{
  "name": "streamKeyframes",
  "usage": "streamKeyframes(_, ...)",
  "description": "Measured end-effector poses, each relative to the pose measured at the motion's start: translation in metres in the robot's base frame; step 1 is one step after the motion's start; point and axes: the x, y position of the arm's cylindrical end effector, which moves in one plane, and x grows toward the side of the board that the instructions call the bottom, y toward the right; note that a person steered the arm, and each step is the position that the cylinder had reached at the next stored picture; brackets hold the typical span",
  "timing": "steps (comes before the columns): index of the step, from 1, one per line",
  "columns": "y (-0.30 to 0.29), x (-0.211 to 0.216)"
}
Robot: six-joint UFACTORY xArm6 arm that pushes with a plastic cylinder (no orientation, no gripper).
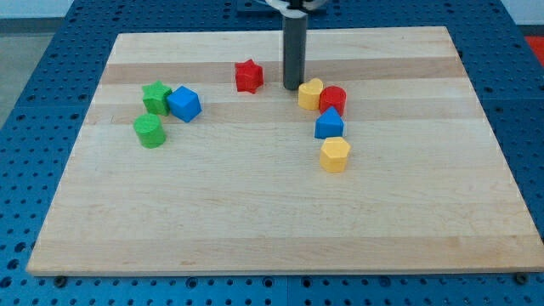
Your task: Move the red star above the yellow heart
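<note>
Our tip (pixel 293 87), a bare rod with no gripper to open or close, stands between the red star (pixel 248 76) at the view's left and the yellow heart (pixel 310 93) just right.

The view's top edge cuts off the rod (pixel 294 51) above my tip (pixel 292 87), and the red cylinder hides part of the yellow heart.
</note>
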Motion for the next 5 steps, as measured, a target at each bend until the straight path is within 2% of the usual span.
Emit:
streamKeyframes(2, -0.039, -0.063)
streamKeyframes(3, -0.096, -0.063)
streamKeyframes(5, -0.106, -0.036)
